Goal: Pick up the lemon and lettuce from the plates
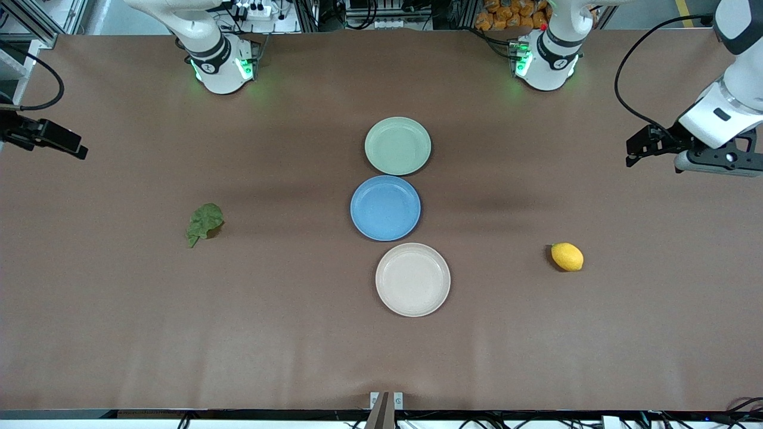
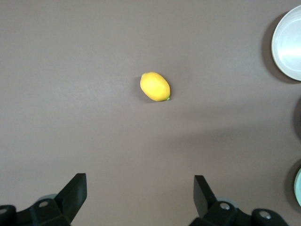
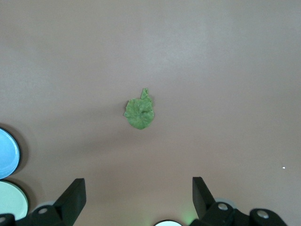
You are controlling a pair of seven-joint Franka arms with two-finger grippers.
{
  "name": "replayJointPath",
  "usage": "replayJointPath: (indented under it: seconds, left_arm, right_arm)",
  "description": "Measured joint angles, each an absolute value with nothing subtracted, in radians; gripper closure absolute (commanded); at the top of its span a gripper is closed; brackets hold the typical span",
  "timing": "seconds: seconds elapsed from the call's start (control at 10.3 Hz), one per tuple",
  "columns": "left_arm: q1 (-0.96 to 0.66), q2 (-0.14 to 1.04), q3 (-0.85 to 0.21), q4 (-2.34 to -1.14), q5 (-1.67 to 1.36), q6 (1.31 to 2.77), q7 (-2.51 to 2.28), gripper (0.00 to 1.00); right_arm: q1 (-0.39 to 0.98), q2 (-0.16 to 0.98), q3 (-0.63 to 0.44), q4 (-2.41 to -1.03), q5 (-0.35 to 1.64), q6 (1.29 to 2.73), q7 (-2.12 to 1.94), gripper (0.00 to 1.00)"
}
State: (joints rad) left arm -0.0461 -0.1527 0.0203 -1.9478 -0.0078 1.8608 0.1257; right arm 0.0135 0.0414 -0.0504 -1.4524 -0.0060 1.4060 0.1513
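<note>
The yellow lemon (image 1: pixel 567 257) lies on the bare table toward the left arm's end, on no plate; it also shows in the left wrist view (image 2: pixel 155 86). The dark green lettuce (image 1: pixel 204 221) lies on the bare table toward the right arm's end; it also shows in the right wrist view (image 3: pixel 139 113). The pale green plate (image 1: pixel 397 146) and the beige-white plate (image 1: pixel 412 279) are empty. My left gripper (image 1: pixel 641 146) (image 2: pixel 139 183) is open and empty, up over the table's left-arm end. My right gripper (image 1: pixel 65 143) (image 3: pixel 138 184) is open and empty, over the table's right-arm end.
An empty blue plate (image 1: pixel 385 208) sits between the two task plates in the table's middle. The arm bases (image 1: pixel 223 65) (image 1: pixel 545 59) stand along the edge of the table farthest from the front camera. Plate edges show in the wrist views (image 2: pixel 289 44) (image 3: pixel 7 153).
</note>
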Motion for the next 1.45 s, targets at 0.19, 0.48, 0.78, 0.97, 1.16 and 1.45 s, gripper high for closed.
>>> replayJointPath:
  seconds: [0.19,0.48,0.78,0.97,1.16,1.45]
  left_arm:
    - [-0.047,-0.125,0.019,-1.868,-0.008,1.793,0.126,0.0]
    - [-0.053,-0.063,0.015,-1.751,0.004,1.695,0.126,0.0]
    - [-0.054,-0.043,0.014,-1.703,0.01,1.647,0.126,0.0]
    - [-0.052,-0.029,0.014,-1.655,0.013,1.607,0.125,0.0]
    - [-0.05,-0.006,0.016,-1.611,0.02,1.582,0.125,0.0]
    - [-0.053,0.017,0.015,-1.597,0.053,1.577,0.125,0.0]
  right_arm:
    - [0.0,0.034,-0.05,-1.464,-0.004,1.406,0.151,0.0]
    - [-0.009,0.034,-0.039,-1.465,-0.001,1.43,0.151,0.0]
    - [-0.009,0.034,-0.03,-1.465,-0.001,1.452,0.151,0.0]
    - [-0.009,0.039,-0.03,-1.465,-0.001,1.457,0.151,0.0]
    - [-0.01,0.041,-0.031,-1.465,-0.001,1.46,0.151,0.0]
    - [-0.013,0.041,-0.031,-1.465,-0.001,1.462,0.151,0.0]
